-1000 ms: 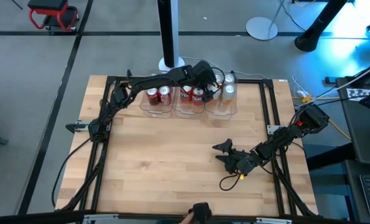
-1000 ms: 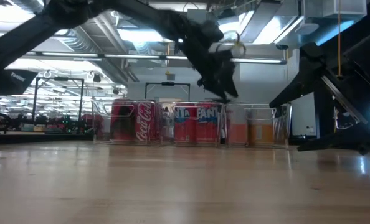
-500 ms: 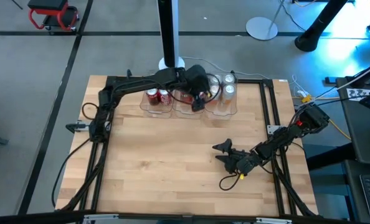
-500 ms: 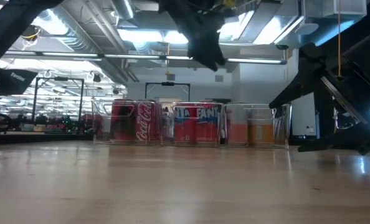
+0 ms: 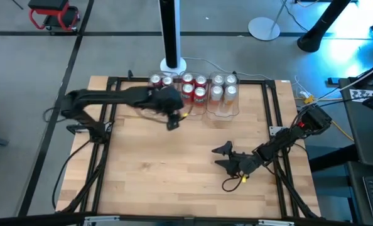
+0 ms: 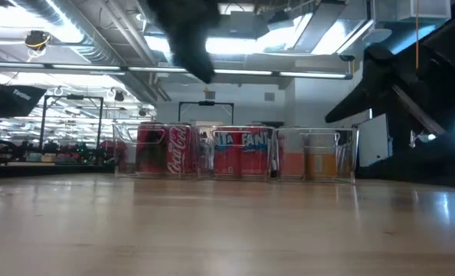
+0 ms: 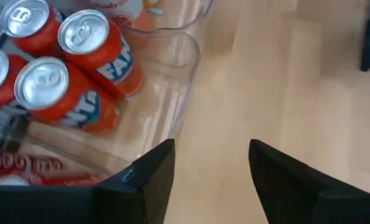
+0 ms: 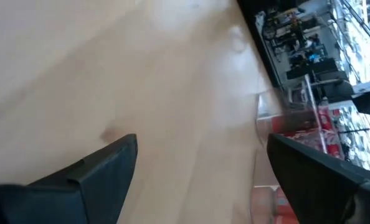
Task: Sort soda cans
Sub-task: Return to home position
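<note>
Light wooden planks form the tabletop [image 5: 167, 182], edged by a black frame [image 5: 252, 78]. All the soda cans [image 5: 200, 87] stand at the upper centre of the high view, in three clear bins side by side: Coca-Cola cans [image 5: 155, 80] in the left bin, Fanta cans [image 7: 88, 43] in the middle bin [image 7: 184, 74], pale cans [image 5: 223, 86] in the right bin [image 5: 227, 113]. No can shows on the open wood, so the sorting looks finished and only the return to home remains.

The left gripper [image 5: 172, 120] hangs just below the left bin in the high view, its fingers [image 7: 152, 180] apart with nothing between them. To finish well it should rise before it swings, so that no finger clips a bin rim or tips a can, then fold toward the table's left edge in one slow arc. The right gripper [image 5: 221, 157] waits low at centre right, spread wide and empty, well apart from the bins. Its own cable [image 5: 226, 184] loops just below it, and any move there should avoid snagging it.

Beyond the table lies grey floor, with a black pole [image 5: 169, 31] at top centre and a red cart [image 5: 51, 14] at upper left. The low view shows a lit ceiling with ducts.
</note>
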